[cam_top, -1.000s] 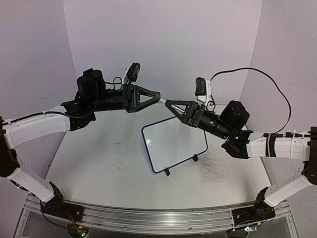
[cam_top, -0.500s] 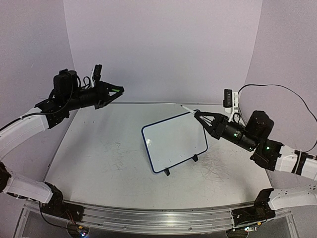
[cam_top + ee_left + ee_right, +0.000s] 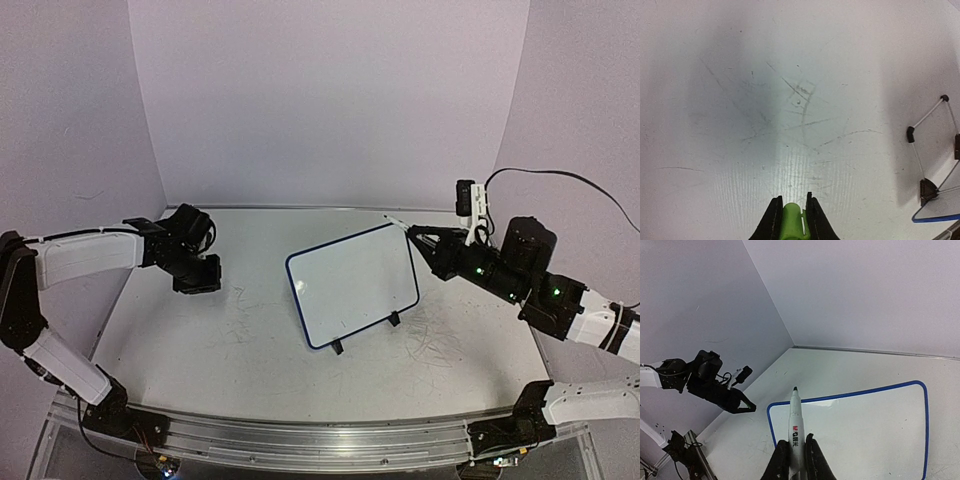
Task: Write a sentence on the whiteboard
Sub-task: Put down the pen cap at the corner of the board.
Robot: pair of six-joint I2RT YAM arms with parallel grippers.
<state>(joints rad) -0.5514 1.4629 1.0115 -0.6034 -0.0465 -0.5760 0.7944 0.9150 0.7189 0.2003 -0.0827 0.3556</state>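
The whiteboard (image 3: 350,285), blue-rimmed on two black feet, leans in the middle of the table; its face is bare white and the sentence is not in view. My right gripper (image 3: 416,238) hovers by the board's far right corner, shut on a white marker (image 3: 795,415). The marker's uncapped dark tip points over the board's (image 3: 865,430) top edge. My left gripper (image 3: 198,283) hangs low over the table's left side, pointing down, shut on a green marker cap (image 3: 791,220). In the left wrist view, the board's corner (image 3: 935,218) and a foot (image 3: 910,134) show at the right.
The white tabletop (image 3: 230,330) carries faint grey scribbles, thickest at the right (image 3: 435,335) beside the board's feet. Purple walls close in the back and both sides. A metal rail (image 3: 300,435) runs along the near edge.
The grippers, close together above the board a second ago, have parted. My left arm swung left and down toward the tabletop with the cap. My right arm drew back right with the marker.
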